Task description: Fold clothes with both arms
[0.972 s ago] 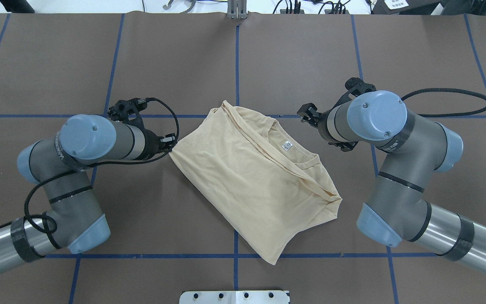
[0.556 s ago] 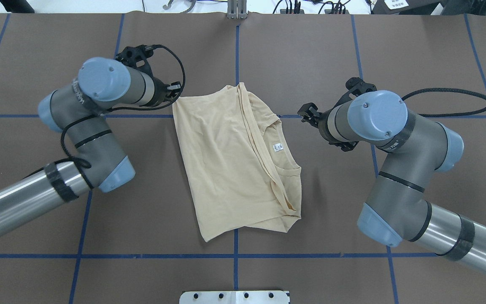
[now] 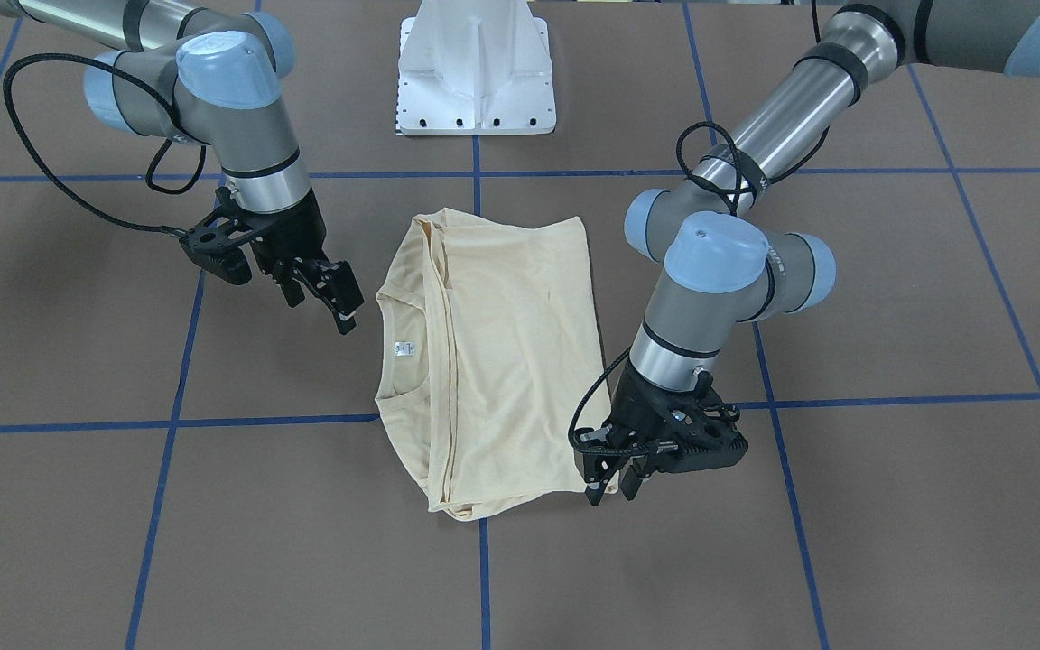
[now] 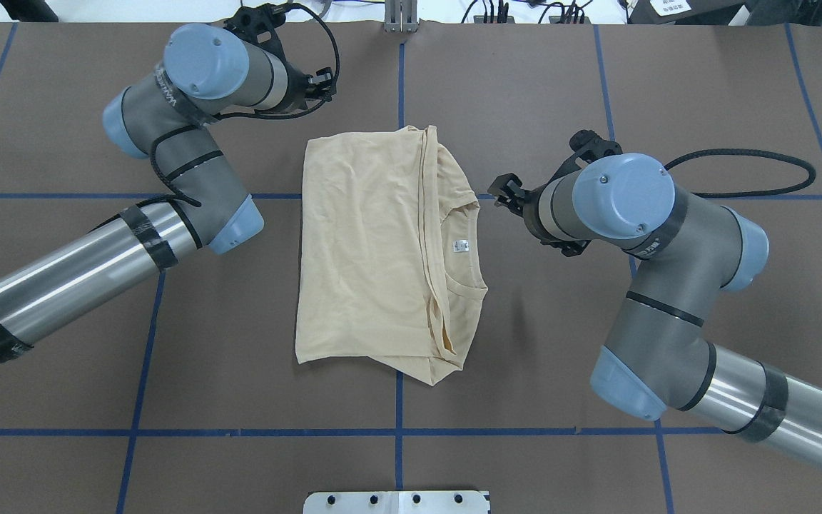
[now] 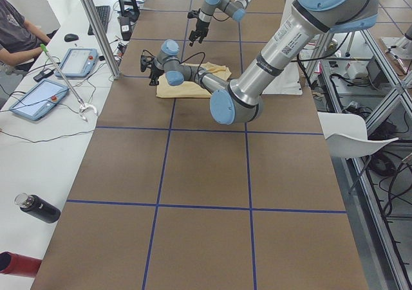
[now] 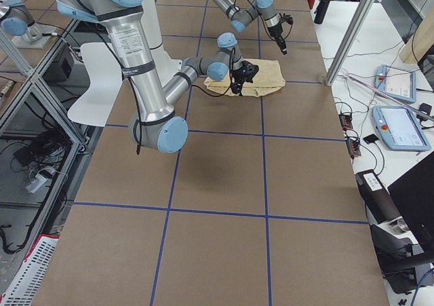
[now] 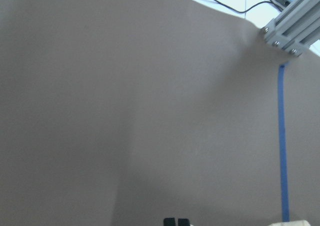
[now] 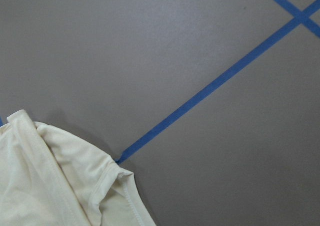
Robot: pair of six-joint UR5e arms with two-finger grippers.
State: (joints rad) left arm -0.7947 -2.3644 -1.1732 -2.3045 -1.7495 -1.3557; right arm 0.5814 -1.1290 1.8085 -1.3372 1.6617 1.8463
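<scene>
The cream-yellow shirt [image 4: 375, 250] lies folded and flat at the table's middle [image 3: 502, 361]. Its neck label [image 4: 461, 246] faces up and the print is hidden. My left gripper [image 4: 325, 82] hovers by the shirt's far-left corner [image 3: 610, 489]. The left wrist view shows its fingertips [image 7: 177, 222] together with no cloth between them and a sliver of shirt [image 7: 295, 222] beside them. My right gripper [image 4: 507, 194] is open and empty, just off the shirt's collar side [image 3: 326, 302]. The right wrist view shows the shirt's shoulder edge [image 8: 60, 186].
The white pedestal base [image 3: 475, 68] stands at the robot's side. An aluminium post [image 4: 400, 18] stands at the far table edge. Blue tape lines [image 4: 168, 194] grid the brown table. A person [image 5: 16, 26] and tablets [image 5: 38, 97] are beyond the far edge.
My left gripper swung toward the far edge pulling the shirt's corner, turning the shirt from diagonal to square with the table. The gripper now stands apart from that corner. The right arm barely shifted.
</scene>
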